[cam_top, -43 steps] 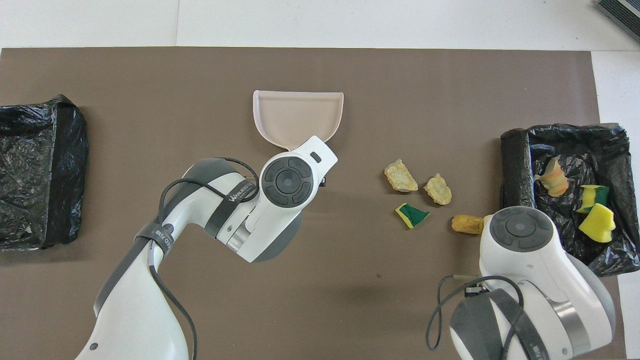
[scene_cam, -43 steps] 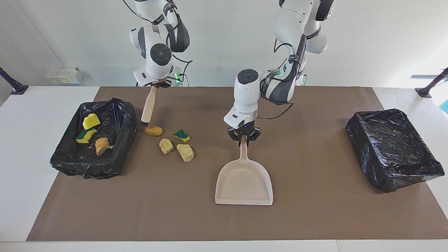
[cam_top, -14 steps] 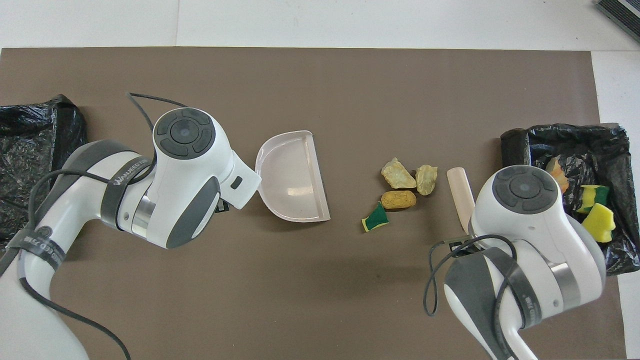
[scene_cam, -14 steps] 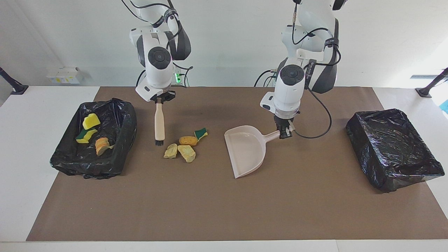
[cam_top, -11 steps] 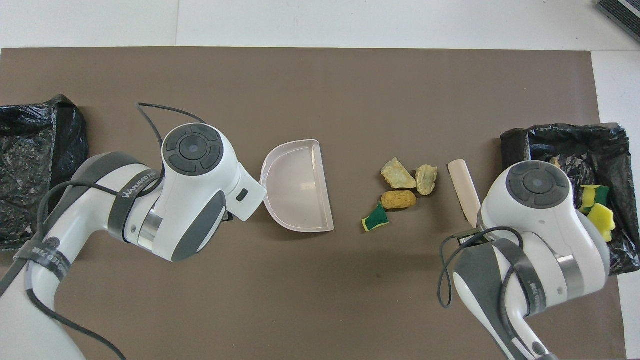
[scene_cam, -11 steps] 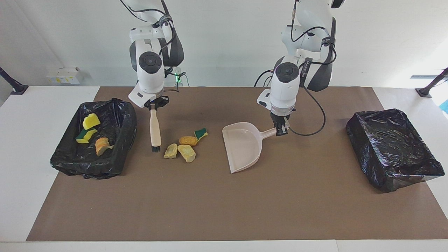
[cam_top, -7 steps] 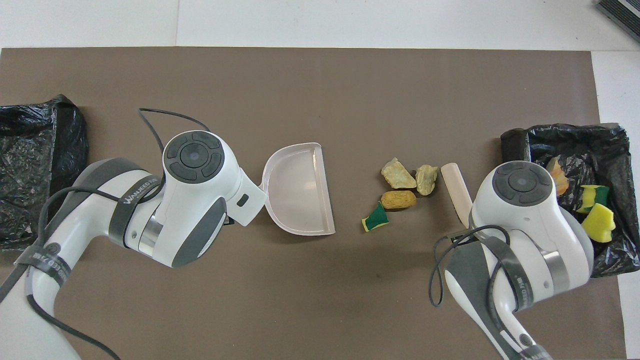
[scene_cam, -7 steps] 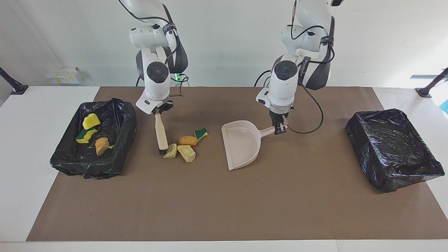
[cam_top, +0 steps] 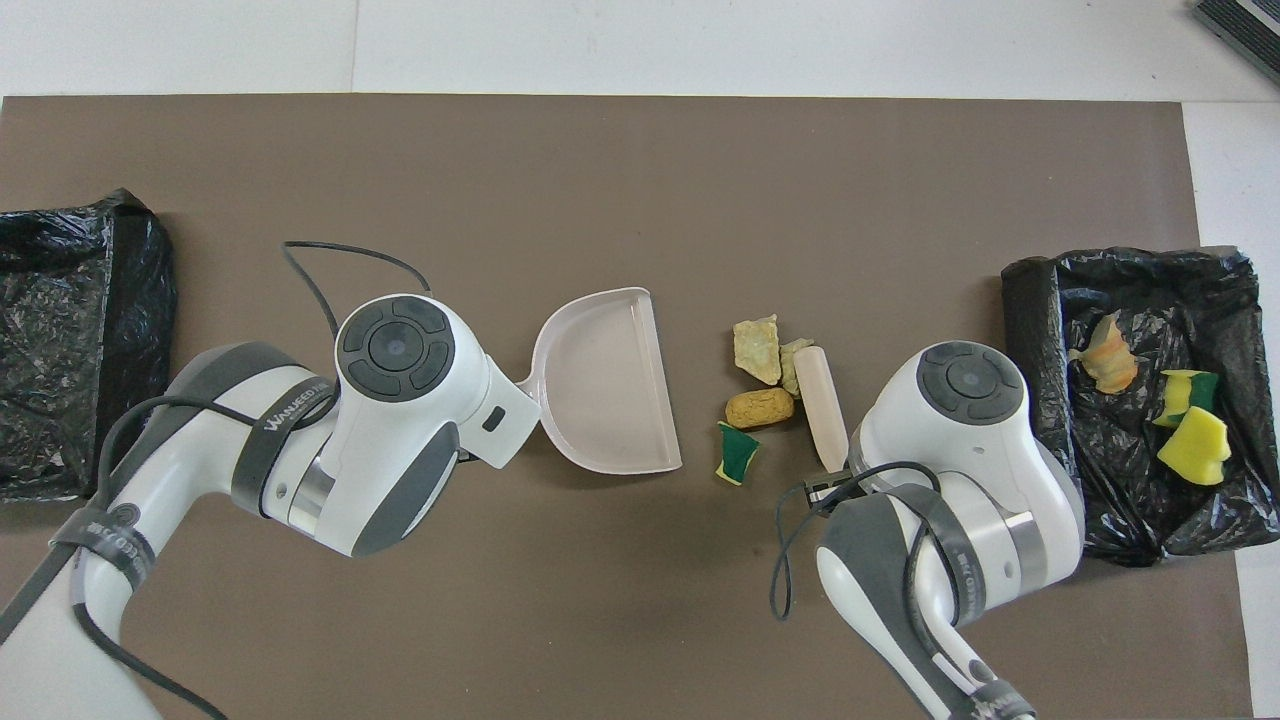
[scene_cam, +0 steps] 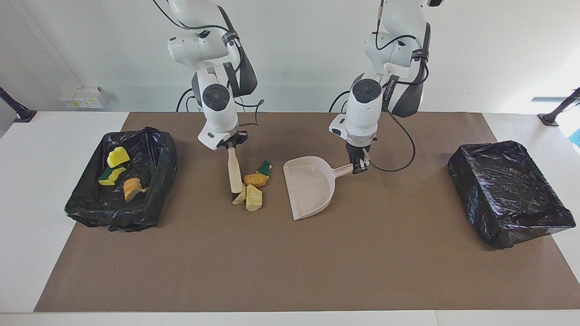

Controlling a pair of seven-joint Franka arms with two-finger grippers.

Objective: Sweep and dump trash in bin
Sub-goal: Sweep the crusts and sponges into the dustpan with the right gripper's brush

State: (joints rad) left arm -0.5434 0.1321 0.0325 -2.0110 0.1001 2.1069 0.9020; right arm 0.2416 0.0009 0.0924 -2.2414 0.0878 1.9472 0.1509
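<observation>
Several loose bits of trash lie on the brown mat: an orange lump (scene_cam: 255,179) (cam_top: 760,407), a green-faced sponge piece (scene_cam: 264,168) (cam_top: 738,455) and two pale-yellow chunks (scene_cam: 253,198) (cam_top: 757,348). My right gripper (scene_cam: 231,146) is shut on the beige brush (scene_cam: 234,170) (cam_top: 822,408), whose black bristles press against the pile from the side toward the right arm's end. My left gripper (scene_cam: 360,166) is shut on the handle of the beige dustpan (scene_cam: 308,185) (cam_top: 610,385), whose open mouth faces the pile a short gap away. In the overhead view both hands hide their fingertips.
A black-lined bin (scene_cam: 163,163) (cam_top: 1030,310) at the right arm's end holds a yellow sponge (scene_cam: 118,156), a green-and-yellow piece (scene_cam: 110,175) and an orange chunk (scene_cam: 132,188). A second black-lined bin (scene_cam: 507,190) (cam_top: 80,340) stands at the left arm's end.
The right arm swept the brush toward the dustpan, pushing the loose pieces into a tighter pile closer to its mouth. The left arm shifted the dustpan slightly toward the pile.
</observation>
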